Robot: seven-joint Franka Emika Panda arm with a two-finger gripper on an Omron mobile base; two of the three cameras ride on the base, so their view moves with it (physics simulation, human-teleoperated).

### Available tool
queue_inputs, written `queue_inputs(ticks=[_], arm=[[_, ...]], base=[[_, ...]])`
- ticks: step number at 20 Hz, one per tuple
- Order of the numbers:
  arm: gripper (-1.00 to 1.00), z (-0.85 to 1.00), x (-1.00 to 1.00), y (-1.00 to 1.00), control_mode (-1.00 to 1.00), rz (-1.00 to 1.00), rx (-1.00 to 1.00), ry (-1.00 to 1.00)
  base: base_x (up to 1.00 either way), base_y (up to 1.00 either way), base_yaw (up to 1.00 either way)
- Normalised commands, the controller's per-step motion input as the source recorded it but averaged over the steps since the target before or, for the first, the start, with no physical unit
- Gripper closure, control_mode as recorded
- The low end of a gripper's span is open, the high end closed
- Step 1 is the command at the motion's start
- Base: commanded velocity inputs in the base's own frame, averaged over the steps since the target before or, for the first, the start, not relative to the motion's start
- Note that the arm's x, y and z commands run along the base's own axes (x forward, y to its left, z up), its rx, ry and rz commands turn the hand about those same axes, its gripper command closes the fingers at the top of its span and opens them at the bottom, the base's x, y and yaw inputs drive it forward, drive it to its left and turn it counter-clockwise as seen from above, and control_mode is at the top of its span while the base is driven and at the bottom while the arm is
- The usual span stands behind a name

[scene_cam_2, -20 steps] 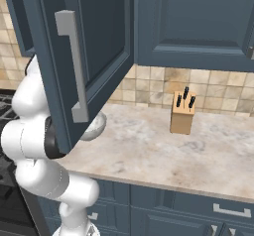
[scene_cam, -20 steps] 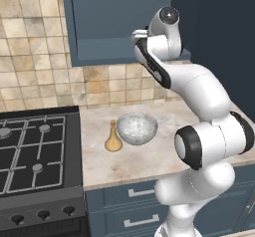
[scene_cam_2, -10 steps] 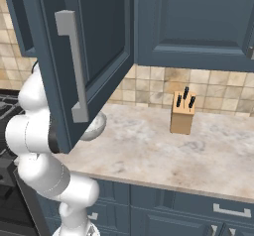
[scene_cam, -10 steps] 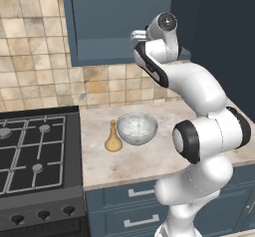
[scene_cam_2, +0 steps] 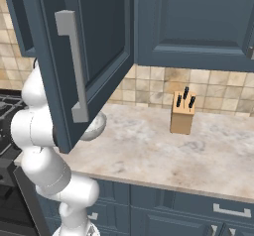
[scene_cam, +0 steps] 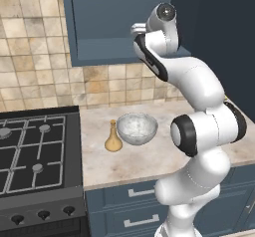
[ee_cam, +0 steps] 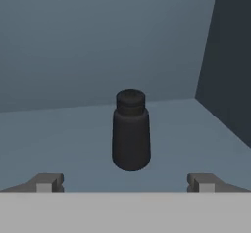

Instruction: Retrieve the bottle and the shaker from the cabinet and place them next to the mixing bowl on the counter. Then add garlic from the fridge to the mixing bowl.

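Observation:
The dark shaker (ee_cam: 131,131) stands upright on the blue floor of the cabinet (ee_cam: 73,129), straight ahead of my gripper (ee_cam: 125,183). Both fingertips (ee_cam: 46,183) show wide apart at the bottom of the hand view, open, nothing between them. From the left base view, my hand reaches up at the cabinet (scene_cam: 99,27) opening. Below it on the counter (scene_cam: 139,159), the golden-tan bottle (scene_cam: 113,137) stands just left of the mixing bowl (scene_cam: 137,128). The fridge is out of view.
The black gas hob (scene_cam: 35,154) lies left of the counter. The open cabinet door (scene_cam_2: 79,66) with its pale handle hangs in front of my arm in the right base view. A wooden knife block (scene_cam_2: 181,115) stands at the back of the counter (scene_cam_2: 163,155).
The arm has straightened and the hand has risen slightly toward the cabinet opening. The bottle and bowl have stayed put.

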Motion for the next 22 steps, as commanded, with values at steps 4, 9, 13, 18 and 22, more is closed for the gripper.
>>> queue_inputs(ticks=[4,9,13,18,22], arm=[[-1.0,-0.17,0.07,-0.08,-1.0,-0.02,0.0,0.0],[-1.0,-0.14,0.26,-0.14,-1.0,0.0,0.0,0.0],[-1.0,-0.01,0.36,-0.21,-1.0,0.0,0.0,0.02],[-1.0,0.0,0.3,-0.07,-1.0,0.0,0.0,0.05],[-1.0,0.0,0.2,0.0,-1.0,0.0,0.0,0.01]], base=[[0.0,0.0,0.0],[0.0,0.0,0.0],[0.0,0.0,0.0],[0.0,0.0,0.0],[0.0,0.0,0.0]])
